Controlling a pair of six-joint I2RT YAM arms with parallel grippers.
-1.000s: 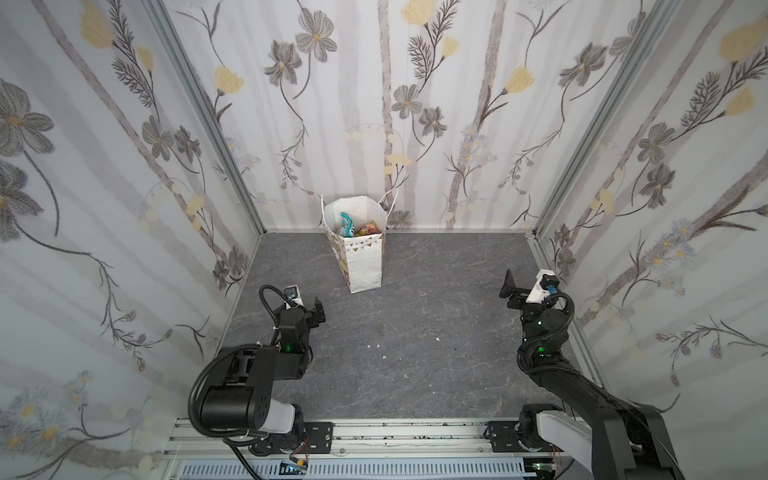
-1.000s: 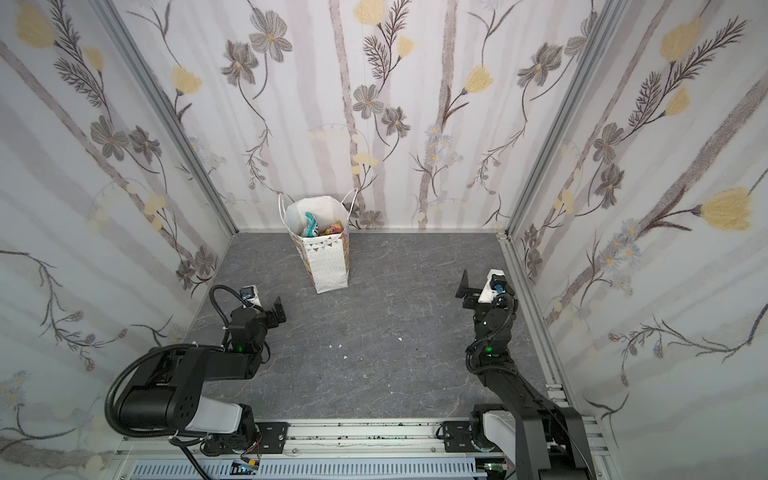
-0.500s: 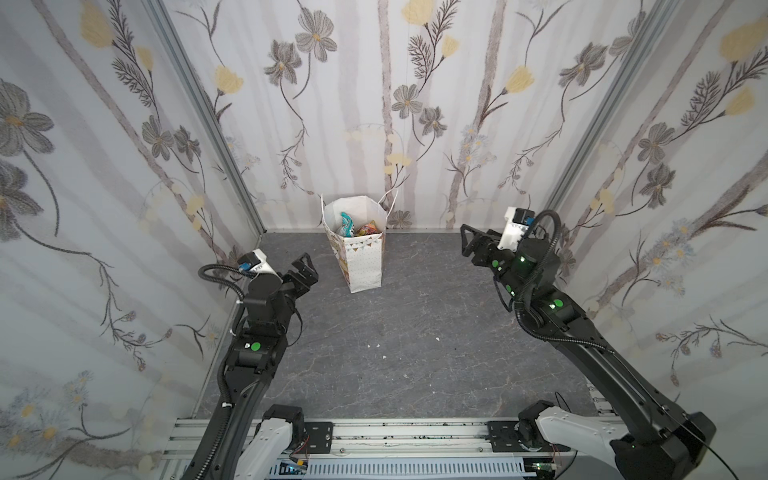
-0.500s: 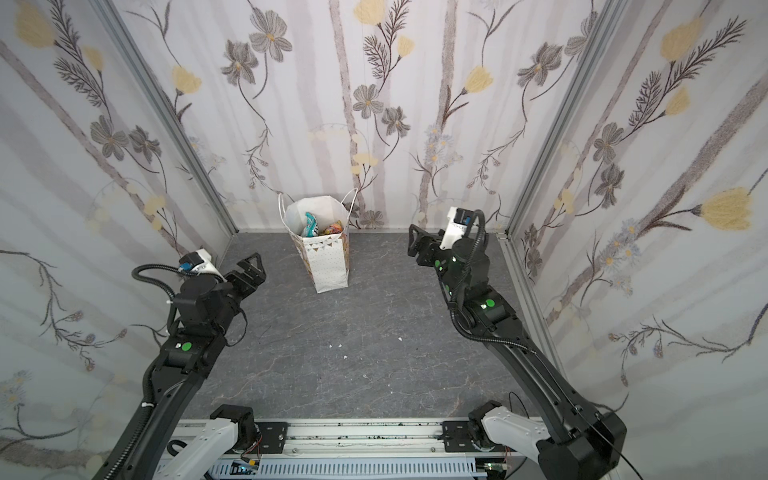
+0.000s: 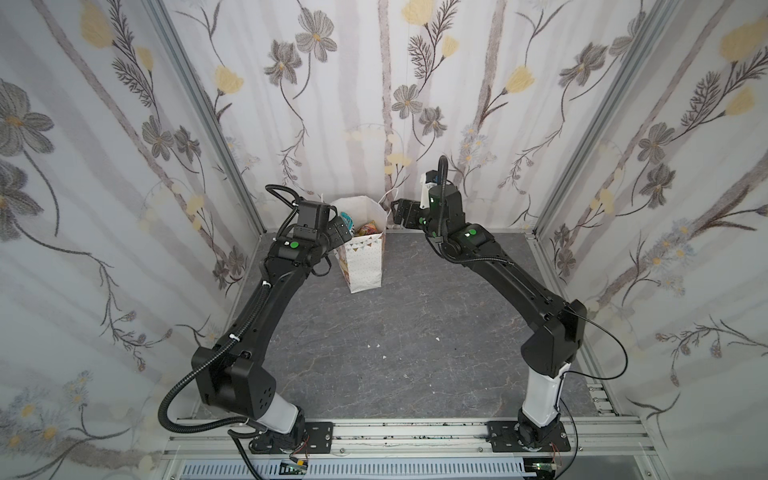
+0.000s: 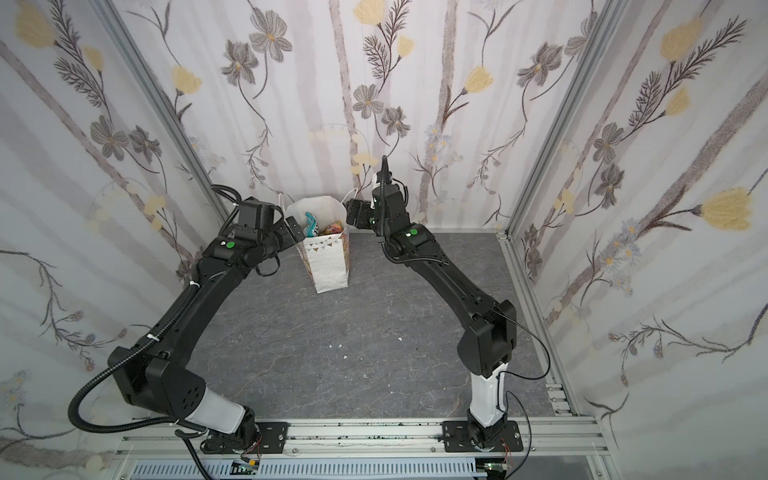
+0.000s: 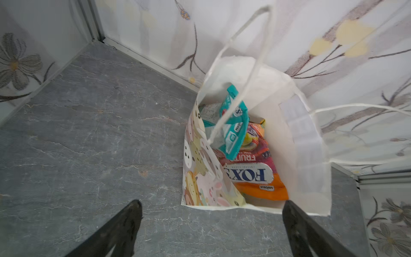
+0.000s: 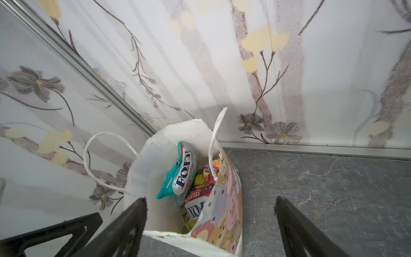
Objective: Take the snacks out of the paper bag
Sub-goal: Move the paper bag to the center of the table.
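Snacks (image 5: pixel 360 227) sit inside the bag (image 5: pixel 365 270), which stands upright at 12 o'clock on the counter (image 5: pixel 395 353), close to the back wall (image 5: pixel 374 104).

From my end outward, both arms are bolted to the rail (image 5: pixel 415 436) at 6 o'clock. They arch out over the grey counter, one along the 9 o'clock side and one along the 3 o'clock side, and come together at the bag's mouth.

My left hand (image 5: pixel 344 232) hangs at the bag's 9 o'clock, level with the rim. Its fingers are spread wide with nothing between them. In both top views its fingertips overlap the rim, and I can't tell whether they touch the paper.

My right hand (image 5: pixel 398 214) is at the bag's 3 o'clock, just beside the rim and the cord handle there. Its fingers are also spread wide and hold nothing. I can't tell whether it touches the bag either.

Through the left wrist view I look straight into the bag. A teal packet (image 7: pixel 233 124) stands tallest, on the 9 o'clock side. A red-orange packet (image 7: pixel 251 175) marked FOX'S lies under and beside it, toward 3 o'clock. The deeper packets are too hidden to name.

Two handles (image 8: pixel 106 155) stand up off the rim.
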